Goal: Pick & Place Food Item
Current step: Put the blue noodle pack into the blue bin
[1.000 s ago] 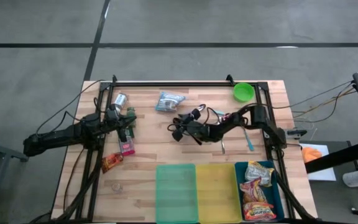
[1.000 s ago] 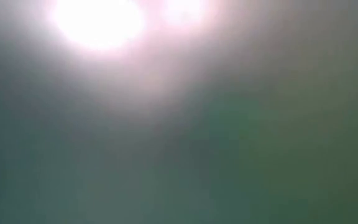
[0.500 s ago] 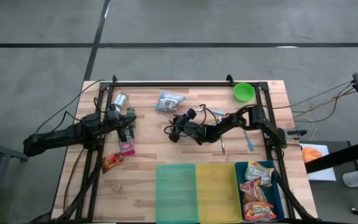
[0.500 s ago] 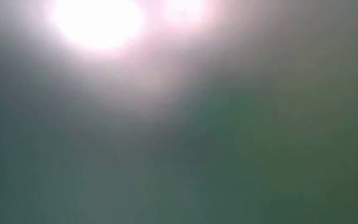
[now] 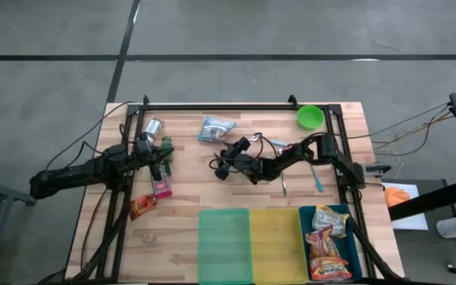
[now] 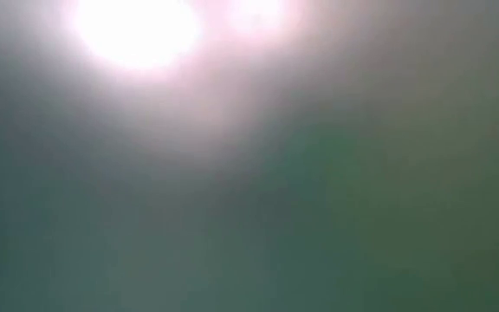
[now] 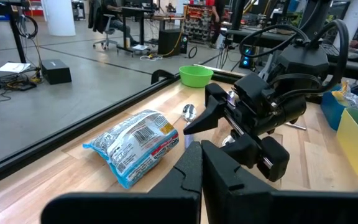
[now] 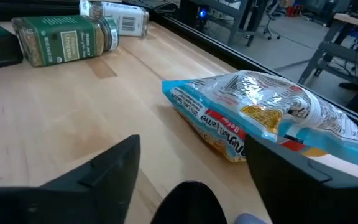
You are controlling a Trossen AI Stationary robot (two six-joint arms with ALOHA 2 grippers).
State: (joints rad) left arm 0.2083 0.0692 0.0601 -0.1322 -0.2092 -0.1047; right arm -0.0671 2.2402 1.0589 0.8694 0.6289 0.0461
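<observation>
Bare wood lies between the right gripper (image 5: pixel 219 165) and the left gripper (image 5: pixel 165 157); a gripper can pass there. Just beyond the right gripper's open fingers lies the blue packet (image 5: pixel 215 128), w/ free wood between packet and jar (image 8: pixel 65 38). Left side is crowded: jar, can (image 5: pixel 152 127), pink box (image 5: pixel 161 187), red packet (image 5: pixel 141 207). Near edge is blocked by green bin (image 5: pixel 224 234), yellow bin (image 5: pixel 274 234), blue bin (image 5: pixel 353 245). Spoon (image 5: pixel 283 184) and bowl (image 5: pixel 310 117) lie right of centre.

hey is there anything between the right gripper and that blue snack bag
Yes, a black rounded tip and a bluish handle end. In the right wrist view the open right gripper faces the snack bag, with both showing between its fingers.
</observation>
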